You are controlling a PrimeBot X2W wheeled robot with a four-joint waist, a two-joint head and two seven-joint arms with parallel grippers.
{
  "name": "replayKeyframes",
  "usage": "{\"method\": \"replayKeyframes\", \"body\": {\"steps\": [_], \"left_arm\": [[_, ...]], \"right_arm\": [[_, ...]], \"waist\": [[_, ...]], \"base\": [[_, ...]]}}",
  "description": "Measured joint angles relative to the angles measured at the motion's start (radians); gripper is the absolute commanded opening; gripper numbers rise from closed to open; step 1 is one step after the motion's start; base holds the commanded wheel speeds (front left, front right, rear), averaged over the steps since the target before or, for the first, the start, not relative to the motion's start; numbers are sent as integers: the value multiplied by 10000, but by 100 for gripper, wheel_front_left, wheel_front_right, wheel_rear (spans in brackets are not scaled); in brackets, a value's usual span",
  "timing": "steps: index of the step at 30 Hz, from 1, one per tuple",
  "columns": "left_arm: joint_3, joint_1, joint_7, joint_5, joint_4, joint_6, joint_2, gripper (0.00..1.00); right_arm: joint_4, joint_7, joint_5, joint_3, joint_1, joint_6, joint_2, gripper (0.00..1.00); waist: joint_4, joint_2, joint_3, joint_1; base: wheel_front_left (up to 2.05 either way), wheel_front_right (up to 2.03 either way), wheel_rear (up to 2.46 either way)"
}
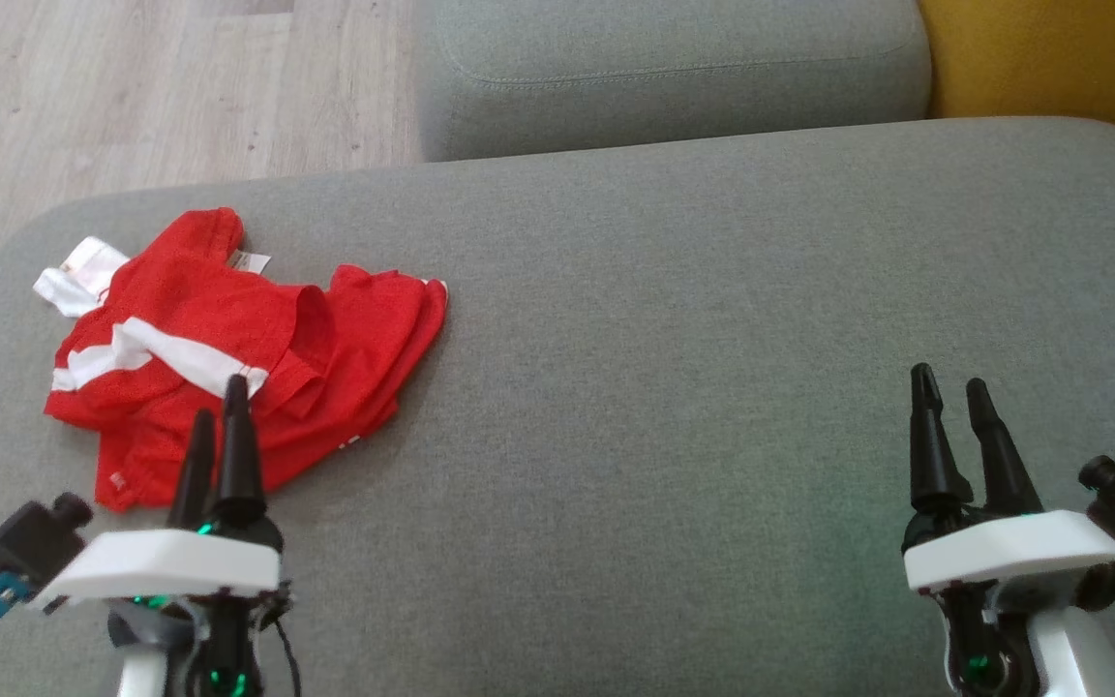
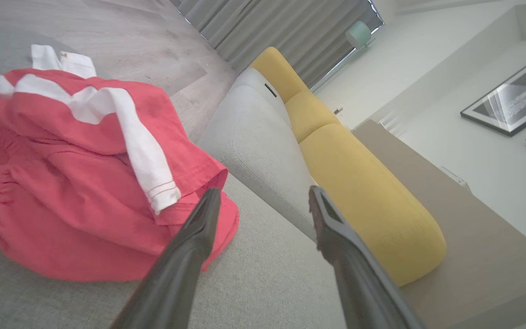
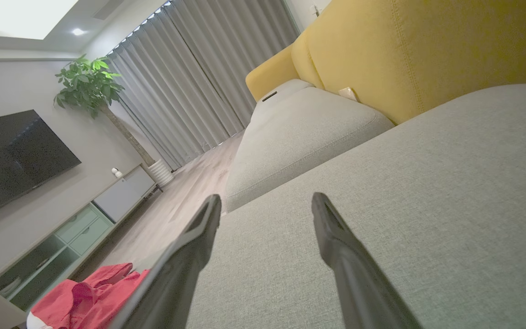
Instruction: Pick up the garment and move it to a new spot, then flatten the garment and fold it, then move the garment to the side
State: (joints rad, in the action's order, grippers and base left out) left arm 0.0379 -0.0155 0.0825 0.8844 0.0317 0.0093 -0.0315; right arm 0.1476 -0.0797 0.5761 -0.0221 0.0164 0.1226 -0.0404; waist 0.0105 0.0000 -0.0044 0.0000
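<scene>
A crumpled red garment with white stripes lies on the left part of the grey sofa cushion. My left gripper hovers over the garment's near edge, open and holding nothing. In the left wrist view the garment fills the left side, and the open left gripper has its left finger over the cloth's edge. My right gripper stands open over bare cushion at the lower right, far from the garment. The right wrist view shows this gripper open, with the garment far off at lower left.
A second grey cushion lies behind the one I work on. A yellow backrest runs along the right. Wooden floor lies beyond the cushion's left edge. A TV, a cabinet and a plant stand across the room.
</scene>
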Motion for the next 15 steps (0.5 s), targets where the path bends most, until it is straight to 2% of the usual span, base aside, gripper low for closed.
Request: {"method": "replayKeyframes", "body": {"steps": [8, 10, 15], "left_arm": [[370, -7, 201, -1239, -102, 86, -8, 100], [554, -11, 257, -1887, -115, 88, -8, 100], [813, -33, 408, -2702, -209, 265, -12, 100]], "right_arm": [[-15, -178, -909, -79, 0, 0, 0, 100], [-44, -272, -1308, -121, 0, 0, -2, 100], [-63, -399, -2010, -238, 0, 2, -4, 100]], "waist": [[-5, 0, -18, 0], [-4, 0, -28, 0], [13, 0, -36, 0]], "base": [[0, 0, 0], [0, 0, 0], [0, 0, 0]]}}
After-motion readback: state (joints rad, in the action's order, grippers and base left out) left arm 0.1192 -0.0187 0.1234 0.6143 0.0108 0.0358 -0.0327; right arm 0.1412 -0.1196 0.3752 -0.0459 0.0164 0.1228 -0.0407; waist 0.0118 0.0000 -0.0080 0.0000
